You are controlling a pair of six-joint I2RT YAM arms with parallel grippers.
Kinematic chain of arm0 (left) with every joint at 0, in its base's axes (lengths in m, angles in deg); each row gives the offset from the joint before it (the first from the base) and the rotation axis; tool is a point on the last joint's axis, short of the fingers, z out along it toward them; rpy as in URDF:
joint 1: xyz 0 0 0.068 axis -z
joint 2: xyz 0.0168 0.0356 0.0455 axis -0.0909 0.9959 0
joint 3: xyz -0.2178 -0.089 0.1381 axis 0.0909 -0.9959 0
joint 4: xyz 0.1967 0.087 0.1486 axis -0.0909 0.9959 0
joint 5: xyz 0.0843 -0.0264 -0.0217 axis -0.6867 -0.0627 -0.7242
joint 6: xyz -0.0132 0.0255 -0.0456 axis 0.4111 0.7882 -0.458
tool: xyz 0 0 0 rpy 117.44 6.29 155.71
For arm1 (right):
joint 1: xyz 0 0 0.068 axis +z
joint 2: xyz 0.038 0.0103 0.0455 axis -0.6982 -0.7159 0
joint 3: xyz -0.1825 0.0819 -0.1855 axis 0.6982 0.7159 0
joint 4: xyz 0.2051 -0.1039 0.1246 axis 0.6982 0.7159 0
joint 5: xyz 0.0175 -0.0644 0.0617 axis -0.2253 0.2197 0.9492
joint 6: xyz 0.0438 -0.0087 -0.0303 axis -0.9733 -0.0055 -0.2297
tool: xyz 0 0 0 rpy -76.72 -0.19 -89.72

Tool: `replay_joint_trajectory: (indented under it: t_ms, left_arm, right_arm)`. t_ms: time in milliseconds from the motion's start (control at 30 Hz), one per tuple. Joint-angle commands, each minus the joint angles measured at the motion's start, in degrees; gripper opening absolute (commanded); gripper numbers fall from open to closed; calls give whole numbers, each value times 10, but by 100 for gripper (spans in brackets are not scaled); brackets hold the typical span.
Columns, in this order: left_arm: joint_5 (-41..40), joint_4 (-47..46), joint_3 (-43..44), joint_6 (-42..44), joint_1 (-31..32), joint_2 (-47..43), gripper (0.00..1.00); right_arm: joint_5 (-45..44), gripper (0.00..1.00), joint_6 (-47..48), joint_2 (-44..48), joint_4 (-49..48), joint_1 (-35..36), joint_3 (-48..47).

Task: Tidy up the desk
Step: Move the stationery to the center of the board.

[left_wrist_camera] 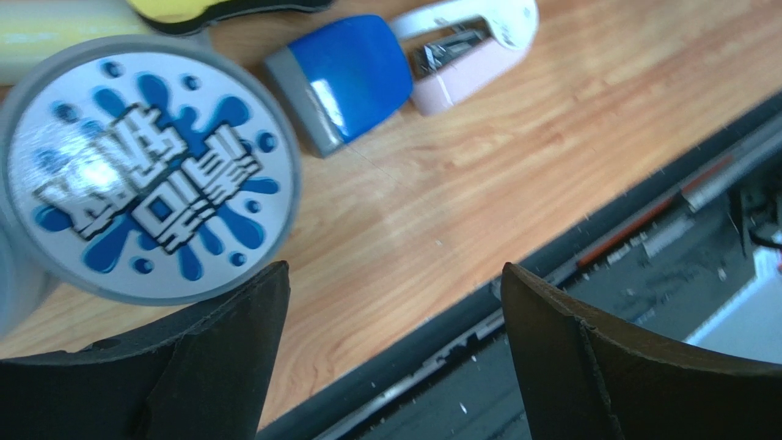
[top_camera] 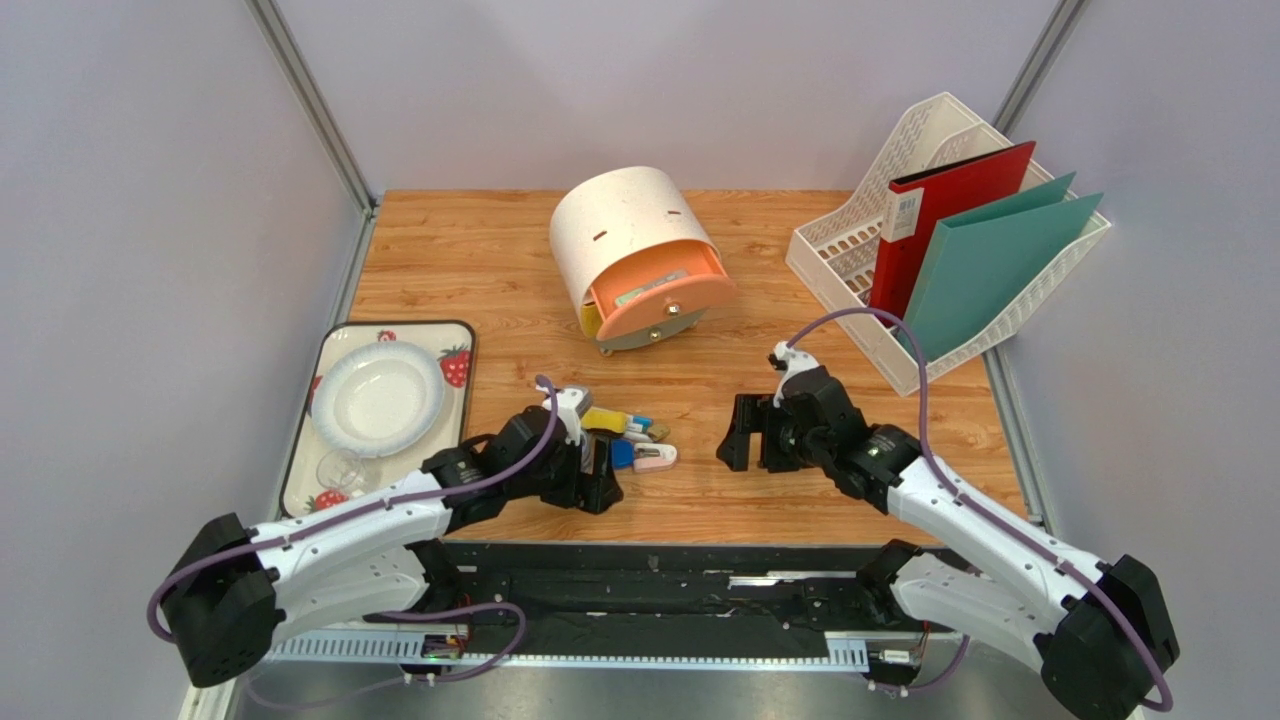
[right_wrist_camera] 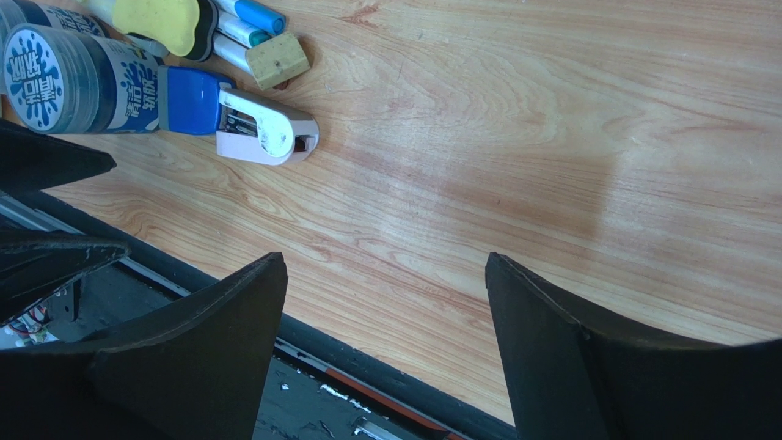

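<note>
Both arms are stretched low over the desk [top_camera: 481, 255], whose bare orange-brown wood fills the space under and between the two grippers. The left gripper [left_wrist_camera: 390, 284] has its jaws spread wide with only wood between them. Just ahead of it, towards its left finger, stands a tin [left_wrist_camera: 151, 174] upright, its blue-splash lid facing the wrist camera; whether the finger touches it, I cannot tell. Beyond the tin sit a blue and grey piece [left_wrist_camera: 344, 78] and, touching that, a pink and white stapler [left_wrist_camera: 468, 41]. The right gripper [right_wrist_camera: 385, 275] is also fully parted and grips nothing. That same cluster lies ahead of it and off to its left, together with a yellow thing [right_wrist_camera: 165, 18], some markers [right_wrist_camera: 248, 18] and a small wooden block [right_wrist_camera: 278, 60]. Farther back, between the two grippers, stands a round cream box [top_camera: 631, 240] with an orange drawer [top_camera: 661, 293]. Beyond the right gripper and to its right is a white file rack [top_camera: 842, 248] holding a red folder [top_camera: 962, 195] and a green folder [top_camera: 992, 263]. Left of the left gripper lies a strawberry-print tray [top_camera: 451, 338] with a white plate [top_camera: 376, 398] on it.
</note>
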Motion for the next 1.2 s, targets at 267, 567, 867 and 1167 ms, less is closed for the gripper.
replay_joint_trajectory:
  t_ms: [267, 567, 867, 1167]
  left_arm:
    - [-214, 15, 46, -64, -1, 51, 96]
    - [-229, 12, 27, -69, -39, 19, 98]
    - [-224, 11, 38, -49, -64, 52, 98]
    - [-234, 26, 59, -50, -76, 91, 98]
  right_arm:
    - [-8, 83, -6, -38, -99, 4, 3]
    - [-8, 83, 6, -117, -156, 5, -15]
    - [-45, 81, 4, -192, -183, 40, -54]
    - [-88, 81, 3, -208, -165, 79, -75]
